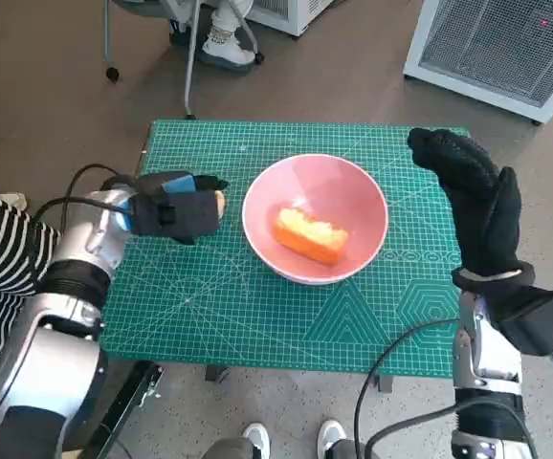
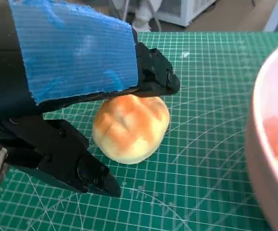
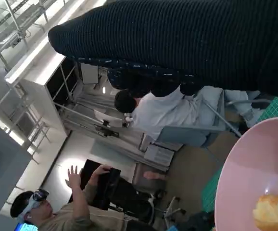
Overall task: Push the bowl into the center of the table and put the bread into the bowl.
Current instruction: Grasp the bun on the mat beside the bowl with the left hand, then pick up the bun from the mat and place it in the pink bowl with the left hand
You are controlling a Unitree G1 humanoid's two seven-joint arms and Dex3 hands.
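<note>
I see the bowl [image 1: 316, 218] mid-surface with one bread [image 1: 310, 235] inside; my left hand [image 1: 173, 207] has its fingers [image 2: 57, 154] spread around a bun [image 2: 130, 127], not squeezing; my right hand [image 1: 475, 206] is empty and raised.

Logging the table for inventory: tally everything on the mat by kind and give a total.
Bowls: 1, pink bowl
Breads: 2, orange piece in the bowl, round roll on the green mat between the left hand fingers
Total: 3

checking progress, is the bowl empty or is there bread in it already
Not empty: the pink bowl holds one orange bread piece. A round bun lies on the mat between the left hand's fingers.
</note>
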